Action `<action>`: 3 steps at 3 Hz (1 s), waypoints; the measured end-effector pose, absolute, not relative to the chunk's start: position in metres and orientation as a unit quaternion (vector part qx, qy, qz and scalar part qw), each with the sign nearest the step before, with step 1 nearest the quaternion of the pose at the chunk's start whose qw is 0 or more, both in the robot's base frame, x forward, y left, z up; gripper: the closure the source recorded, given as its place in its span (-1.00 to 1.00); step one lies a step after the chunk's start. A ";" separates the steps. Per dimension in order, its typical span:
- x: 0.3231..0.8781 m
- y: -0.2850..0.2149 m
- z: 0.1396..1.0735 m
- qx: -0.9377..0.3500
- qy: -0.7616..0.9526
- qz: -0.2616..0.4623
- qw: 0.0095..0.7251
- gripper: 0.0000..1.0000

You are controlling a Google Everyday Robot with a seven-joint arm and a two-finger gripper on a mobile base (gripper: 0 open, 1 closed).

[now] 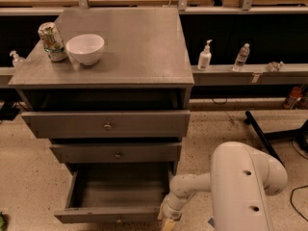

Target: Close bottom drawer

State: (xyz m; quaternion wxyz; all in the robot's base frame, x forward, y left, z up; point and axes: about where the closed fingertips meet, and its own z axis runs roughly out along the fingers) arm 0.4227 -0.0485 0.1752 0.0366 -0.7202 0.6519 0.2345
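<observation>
My tool point(168, 222) sits low at the bottom edge of the view, just beside the right front corner of the bottom drawer point(115, 192). It is partly cut off there, about half open and closing, and I cannot tell whether it touches the drawer. My white arm point(195, 186) bends in toward it from the right. The bottom drawer is the lowest of three in the grey desk point(139, 47). It stands pulled far out, its grey floor and thin side walls in plain sight and its flat front panel nearest the camera. Above it the middle drawer point(115, 153) and the wider top drawer point(108, 124) each show a brass knob; both stick out a little. On the desk's left side a white bowl point(85, 48) stands just beside a can point(51, 41).
</observation>
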 end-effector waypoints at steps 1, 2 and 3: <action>0.423 -0.049 0.178 -0.720 0.652 0.234 0.037 0.30; 0.490 -0.022 0.190 -0.764 0.608 0.205 0.074 0.99; 0.488 -0.022 0.190 -0.764 0.608 0.205 0.074 1.00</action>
